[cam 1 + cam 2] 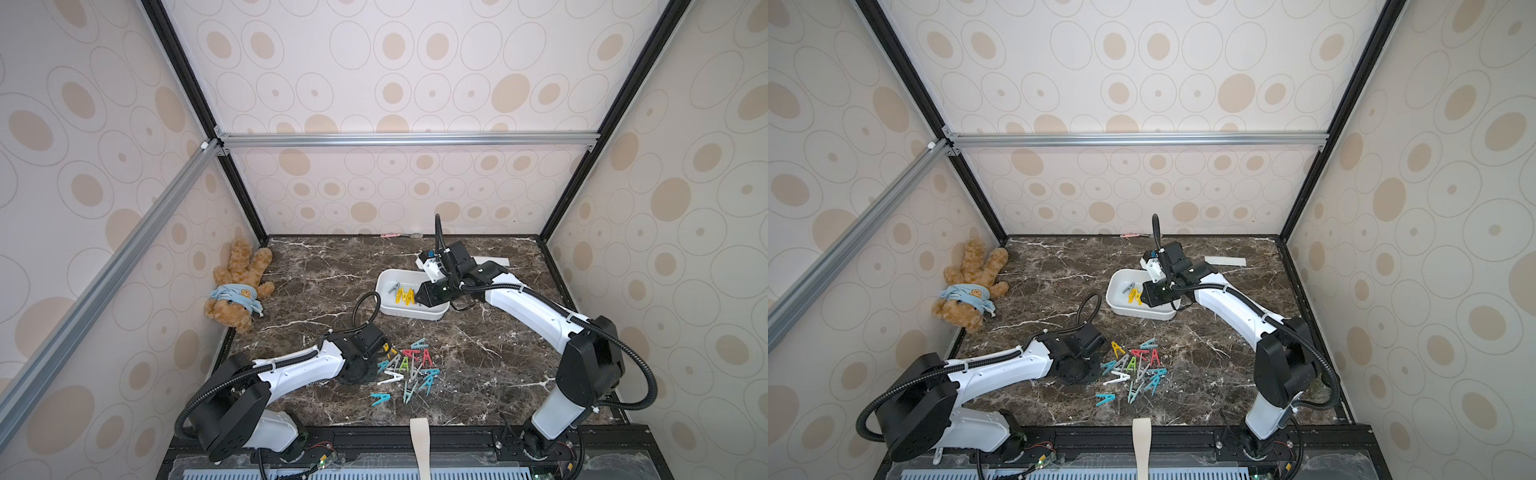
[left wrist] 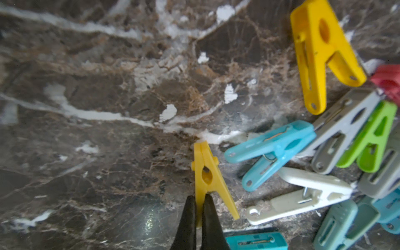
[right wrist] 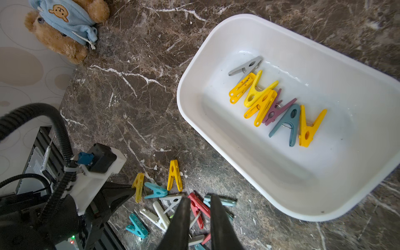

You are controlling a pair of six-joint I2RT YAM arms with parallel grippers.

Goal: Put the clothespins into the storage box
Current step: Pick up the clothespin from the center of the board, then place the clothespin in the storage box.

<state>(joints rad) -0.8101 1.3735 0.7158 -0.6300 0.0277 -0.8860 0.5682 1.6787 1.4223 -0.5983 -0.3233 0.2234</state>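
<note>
My left gripper (image 2: 200, 199) is shut on one leg of a yellow clothespin (image 2: 205, 173), low over the marble table at the left edge of the loose pile; the same held clothespin (image 3: 138, 187) shows in the right wrist view. Several clothespins (image 1: 409, 365) in teal, grey, green, red, white and yellow lie heaped at the front middle of the table in both top views (image 1: 1138, 365). The white storage box (image 1: 388, 307) stands behind the pile and holds several clothespins (image 3: 270, 101). My right gripper (image 3: 198, 198) hangs over the box's near edge (image 1: 417, 297), open, with nothing between its fingers.
A brown teddy bear (image 1: 239, 286) in a blue shirt lies at the far left by the wall. A flat white paper strip (image 1: 494, 261) lies behind the right arm. A beige strap (image 1: 419, 440) hangs over the table's front edge. Patterned walls close three sides.
</note>
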